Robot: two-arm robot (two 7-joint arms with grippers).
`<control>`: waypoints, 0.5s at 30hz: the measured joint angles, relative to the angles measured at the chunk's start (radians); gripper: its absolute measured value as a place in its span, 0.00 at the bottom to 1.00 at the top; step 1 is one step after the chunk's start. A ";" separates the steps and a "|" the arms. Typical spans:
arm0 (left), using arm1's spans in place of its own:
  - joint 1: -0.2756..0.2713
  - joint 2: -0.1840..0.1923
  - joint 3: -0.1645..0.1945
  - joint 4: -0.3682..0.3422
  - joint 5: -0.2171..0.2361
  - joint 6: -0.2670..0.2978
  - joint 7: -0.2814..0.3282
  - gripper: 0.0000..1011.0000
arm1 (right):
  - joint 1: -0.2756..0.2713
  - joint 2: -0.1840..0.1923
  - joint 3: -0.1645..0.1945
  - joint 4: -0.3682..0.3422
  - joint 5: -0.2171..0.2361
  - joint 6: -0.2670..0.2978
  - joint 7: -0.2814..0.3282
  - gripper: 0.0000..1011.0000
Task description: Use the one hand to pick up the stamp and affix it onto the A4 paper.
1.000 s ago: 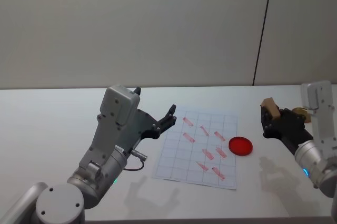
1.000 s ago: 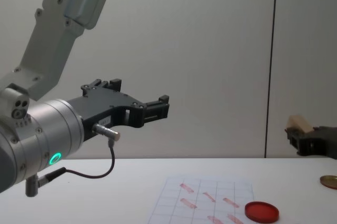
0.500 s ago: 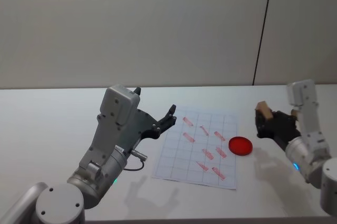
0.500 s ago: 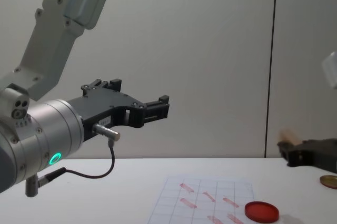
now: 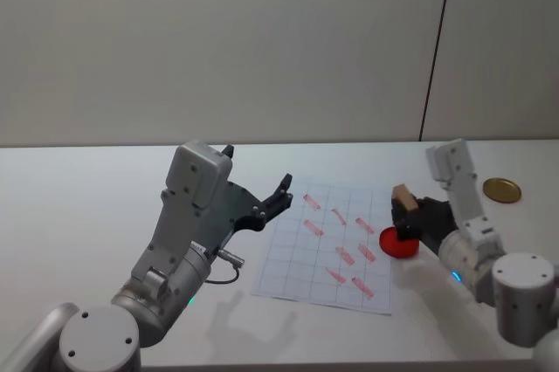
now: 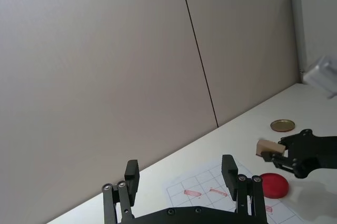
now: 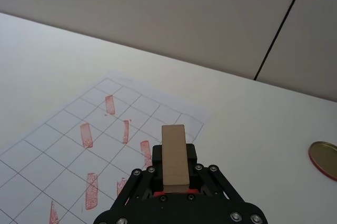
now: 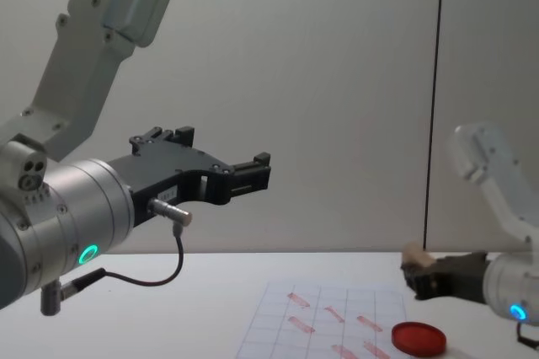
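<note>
Right gripper [image 5: 405, 212] carries the stamp [image 5: 402, 195] at centre right of the head view, over the A4 paper's [image 5: 301, 258] right edge.
The right wrist view has the stamp [image 7: 174, 155] clamped in the jaws, with a sliver of red under it and the stamped grid beyond. From the chest view it hangs above the red disc [image 8: 418, 340], clear of the surface [image 5: 87, 206]. A gold disc [image 5: 502, 189] lies at far right. Left gripper [image 6: 179, 170] hovers left of the sheet, jaws wide, holding nothing.
</note>
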 joint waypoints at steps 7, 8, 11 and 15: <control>0.000 0.000 0.000 0.000 0.000 0.000 0.000 0.98 | 0.065 -0.031 -0.016 0.123 -0.022 -0.010 -0.004 0.22; 0.000 0.000 0.000 0.000 0.000 0.000 0.000 0.98 | 0.081 -0.039 -0.018 0.154 -0.026 -0.014 -0.008 0.22; 0.000 0.000 0.000 0.000 0.000 0.000 0.000 0.98 | 0.109 -0.051 -0.021 0.207 -0.032 -0.021 -0.017 0.22; 0.000 0.000 0.000 0.000 0.000 0.000 0.000 0.98 | 0.147 -0.066 -0.022 0.279 -0.038 -0.032 -0.027 0.22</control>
